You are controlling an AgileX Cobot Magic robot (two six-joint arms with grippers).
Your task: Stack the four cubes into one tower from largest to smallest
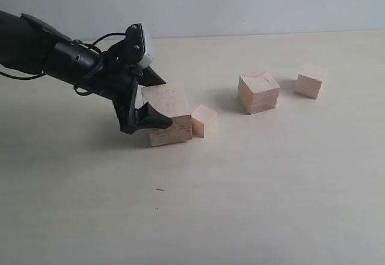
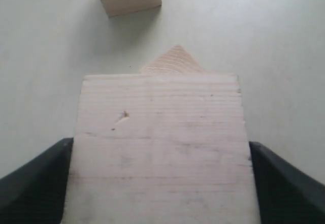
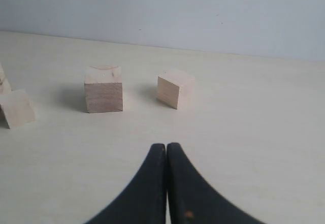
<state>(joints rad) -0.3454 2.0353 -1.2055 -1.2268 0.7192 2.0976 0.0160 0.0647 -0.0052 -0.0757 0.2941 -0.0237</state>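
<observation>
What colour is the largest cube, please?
The largest cube is pale, fine-grained wood, clearest in the left wrist view.

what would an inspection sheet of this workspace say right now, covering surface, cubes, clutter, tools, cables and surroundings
surface: pale table, bare apart from one small dark speck
job's things: four cubes on the table, none stacked; largest cube on the left of the exterior view, smallest cube close beside it, contact unclear; second cube and third cube apart on the right
clutter: nothing seen
tools: left tool with jaws against opposite sides of the largest cube; right tool shut, empty, away from the cubes
cables: black cable loops along the left arm
surroundings: plain pale wall
</observation>
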